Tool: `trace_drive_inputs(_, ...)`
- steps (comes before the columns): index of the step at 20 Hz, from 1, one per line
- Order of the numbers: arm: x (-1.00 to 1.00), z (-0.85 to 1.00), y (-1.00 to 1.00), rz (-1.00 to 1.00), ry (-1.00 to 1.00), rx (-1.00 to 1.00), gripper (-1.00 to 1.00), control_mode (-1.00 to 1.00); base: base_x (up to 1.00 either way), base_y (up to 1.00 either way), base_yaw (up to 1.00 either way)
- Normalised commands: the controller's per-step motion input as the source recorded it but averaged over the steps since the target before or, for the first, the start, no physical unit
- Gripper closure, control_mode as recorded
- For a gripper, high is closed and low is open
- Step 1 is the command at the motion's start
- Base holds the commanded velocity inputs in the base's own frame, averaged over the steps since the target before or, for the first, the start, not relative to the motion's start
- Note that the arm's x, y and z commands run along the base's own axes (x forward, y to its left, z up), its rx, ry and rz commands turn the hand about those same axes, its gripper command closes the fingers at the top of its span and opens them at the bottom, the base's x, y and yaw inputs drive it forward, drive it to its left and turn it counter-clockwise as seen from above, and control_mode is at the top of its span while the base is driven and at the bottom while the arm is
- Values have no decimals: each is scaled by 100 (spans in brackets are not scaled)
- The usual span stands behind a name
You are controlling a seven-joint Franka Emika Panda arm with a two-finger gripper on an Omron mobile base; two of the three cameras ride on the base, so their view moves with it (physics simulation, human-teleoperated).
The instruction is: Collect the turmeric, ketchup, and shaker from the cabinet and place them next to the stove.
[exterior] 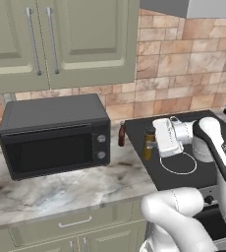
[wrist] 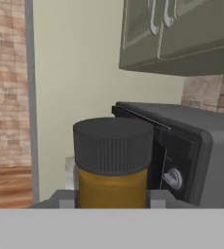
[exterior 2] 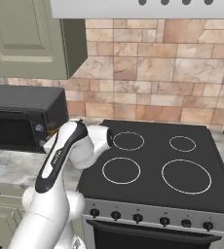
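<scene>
Holding the turmeric (wrist: 113, 165) upright between its fingers, your gripper (exterior: 151, 143) is clamped on the jar high in the air in front of the stove's left edge, presumably for setting down. Just beyond the hand, the ketchup (exterior: 121, 134) already stands on the counter (beside the microwave (exterior: 56, 135)). No label text is readable.

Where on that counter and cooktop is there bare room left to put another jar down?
Bare marble lies on the counter in front of the microwave, and most of the stove glass is free. It is less free near the stove's left edge, where the ketchup stands.
</scene>
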Motion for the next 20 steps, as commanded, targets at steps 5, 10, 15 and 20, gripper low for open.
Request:
trace_drive_inputs(5,47,-34,0,11,2,0,100,-100,0,0,0)
trace_drive_inputs(10,41,-31,0,4,0,0,100,-100,0,0,0)
trace_drive_inputs(15,41,-28,0,1,0,0,100,-100,0,0,0)
trace_drive_inputs(20,43,-30,0,0,0,0,100,-100,0,0,0)
